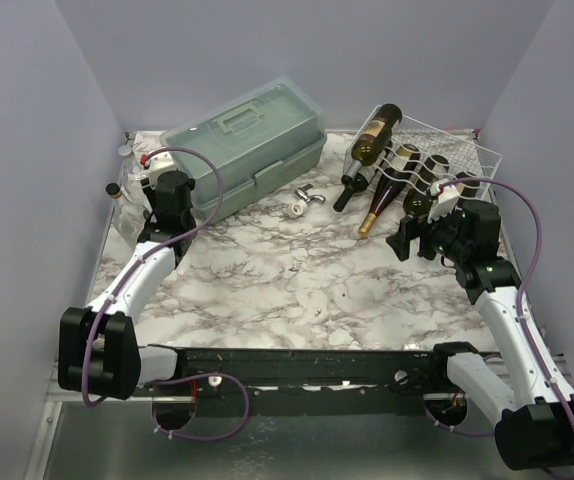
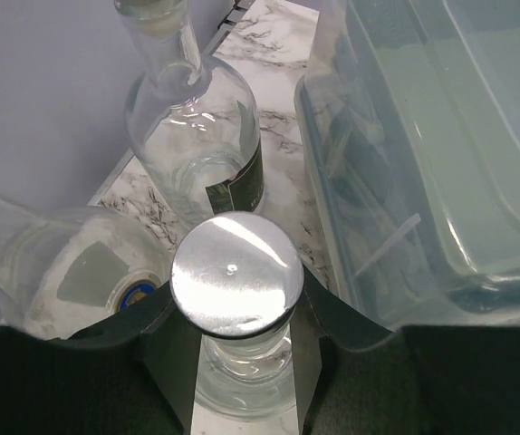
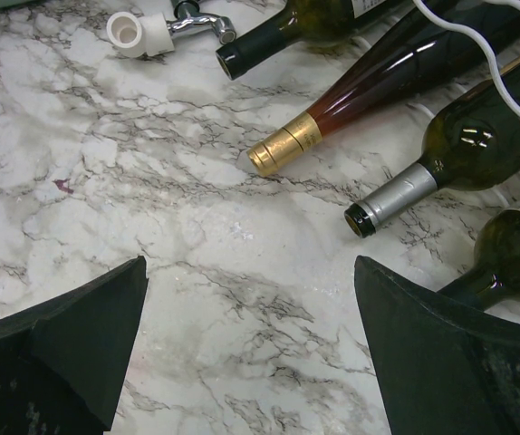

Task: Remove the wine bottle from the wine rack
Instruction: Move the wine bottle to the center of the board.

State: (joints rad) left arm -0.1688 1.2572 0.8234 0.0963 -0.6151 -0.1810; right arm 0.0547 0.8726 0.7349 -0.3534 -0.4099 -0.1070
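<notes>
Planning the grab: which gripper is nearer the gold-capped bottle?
Right. The right gripper hovers open near the gold-capped bottle; the left gripper grips a clear bottle left of the toolbox.

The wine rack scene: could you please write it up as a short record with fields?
wine rack: white wire, far right, bottles lying in its cradles
gold-capped bottle: neck slopes out to the marble table
left gripper: shut on a clear bottle with silver cap, beside the toolbox
right gripper: open, empty, above the table short of the bottle necks
task status: no rack bottle held
</notes>
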